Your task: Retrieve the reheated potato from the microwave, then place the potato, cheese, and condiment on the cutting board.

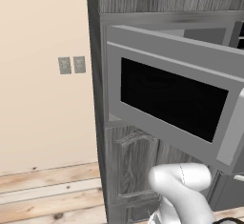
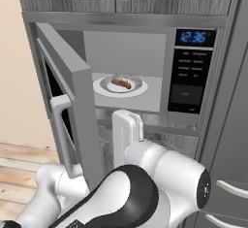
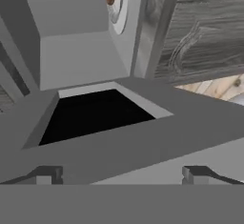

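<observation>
Potato (image 2: 121, 82): one brown lump on a white plate (image 2: 104, 89), resting on the floor of the microwave (image 2: 145, 72) cavity, awaiting retrieval.

Gripper (image 3: 123, 174): fingertips (image 3: 47, 174) set wide apart, empty, nothing between them. Positioned just beside the inner face of the swung-out door (image 3: 95, 118); presumably just clear of the handle, with the reach into the cavity still to come.

Door: hinged left, standing open so the cavity is accessible; pale bar handle (image 2: 58, 125) at its free edge.

Arm (image 2: 145, 173): raised below the cavity mouth.

Obscured: potato's edge cut off at the top of the hand view; its shape is hard to judge at this size. Cheese, condiment and cutting board unlocated.
</observation>
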